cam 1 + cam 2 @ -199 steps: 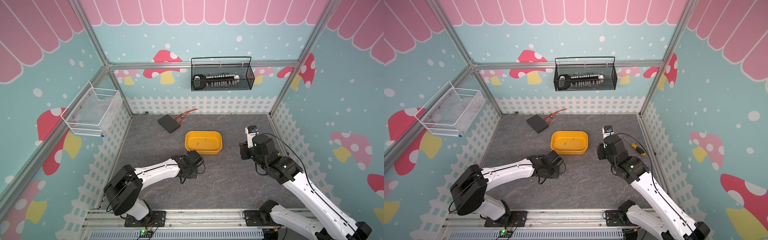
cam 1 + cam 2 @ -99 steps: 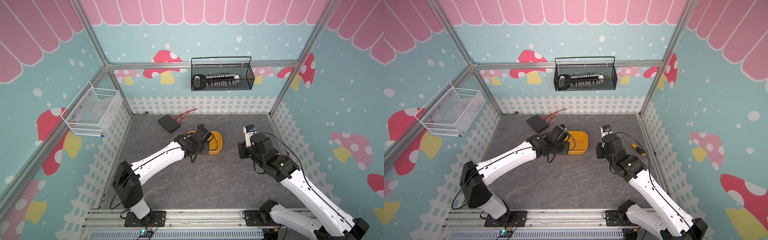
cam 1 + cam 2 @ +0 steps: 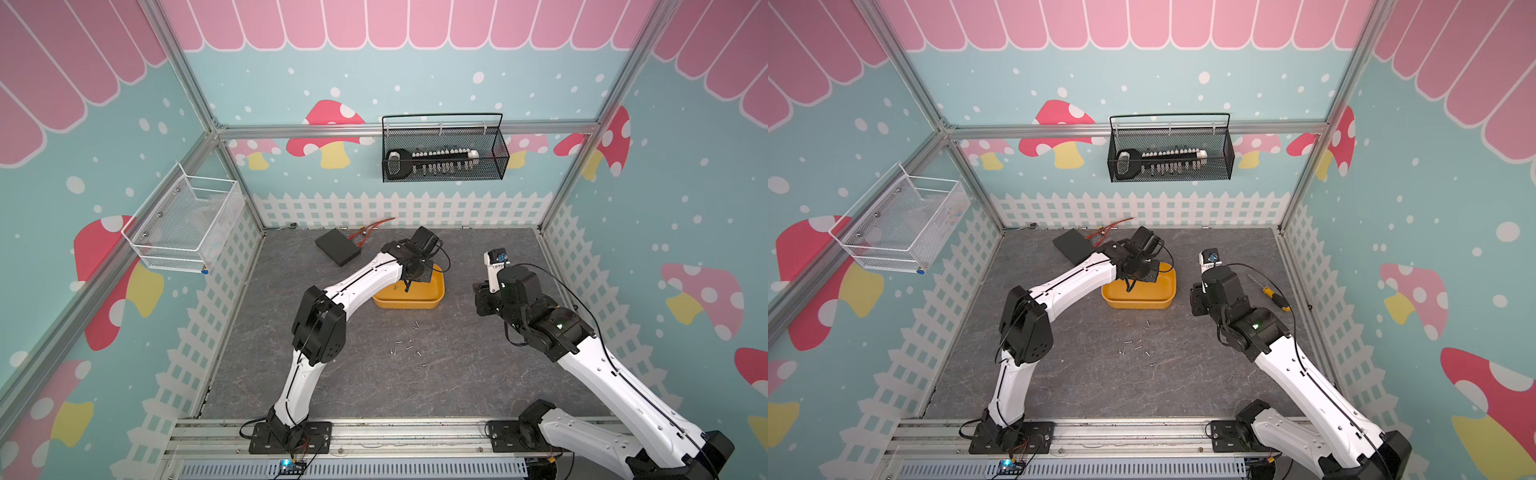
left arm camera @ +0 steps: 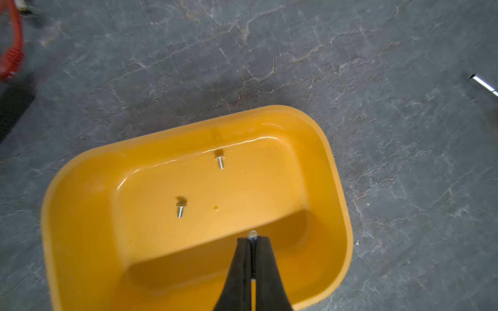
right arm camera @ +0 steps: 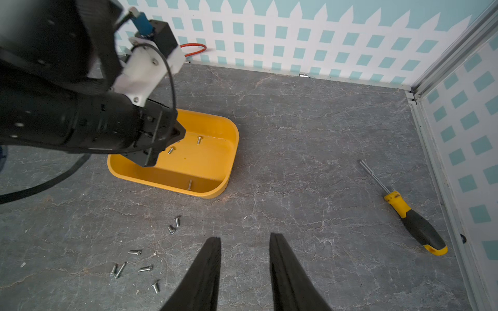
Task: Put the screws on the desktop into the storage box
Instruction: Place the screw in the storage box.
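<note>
Single screw (image 4: pixel 252 235) pinched in tight-closed left claw (image 4: pixel 252 239), poised above storage box (image 4: pixel 331 172) so drop lands inside; two screws (image 4: pixel 220 161) already in box; loose screws (image 3: pixel 405 348) on counter (image 3: pixel 478 374) at box's 6 o'clock; right claw (image 5: pixel 245 239) half-spread, empty, clear at 3 o'clock.

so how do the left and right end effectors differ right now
Jaws: the left end effector is shut on a screw; the right end effector is open and empty. Place: the left hangs over the storage box; the right is over bare desktop beside it. Both have black tapered fingers.
</note>
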Robot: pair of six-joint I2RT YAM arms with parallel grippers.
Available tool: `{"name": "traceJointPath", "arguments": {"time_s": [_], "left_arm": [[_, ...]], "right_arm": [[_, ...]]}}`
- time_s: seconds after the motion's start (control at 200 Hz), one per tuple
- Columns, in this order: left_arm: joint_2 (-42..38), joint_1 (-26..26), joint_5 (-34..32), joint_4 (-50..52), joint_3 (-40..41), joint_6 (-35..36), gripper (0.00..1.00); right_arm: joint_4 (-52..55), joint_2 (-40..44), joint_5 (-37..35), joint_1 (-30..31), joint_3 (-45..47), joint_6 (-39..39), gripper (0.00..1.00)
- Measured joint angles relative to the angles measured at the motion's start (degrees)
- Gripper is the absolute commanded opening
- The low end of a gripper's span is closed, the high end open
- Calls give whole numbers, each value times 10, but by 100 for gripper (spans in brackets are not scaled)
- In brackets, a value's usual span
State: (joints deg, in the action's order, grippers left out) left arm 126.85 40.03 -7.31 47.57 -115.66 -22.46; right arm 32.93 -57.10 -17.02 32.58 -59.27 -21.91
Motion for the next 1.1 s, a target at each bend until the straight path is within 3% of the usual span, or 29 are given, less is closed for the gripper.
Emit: {"name": "traceJointPath", "arguments": {"time_s": [0.255,1.001,1.101], "left_arm": [[87,0,27,14,-71,5,0],[159,-6,54,27,-112,6,0],[159,-6,54,28,-112,6,4]], "right_arm": [[-6,-9,3,0,0,5,36],[-17,-9,12,0,0,5,38],[-17,-9,12,0,0,5,38]]}}
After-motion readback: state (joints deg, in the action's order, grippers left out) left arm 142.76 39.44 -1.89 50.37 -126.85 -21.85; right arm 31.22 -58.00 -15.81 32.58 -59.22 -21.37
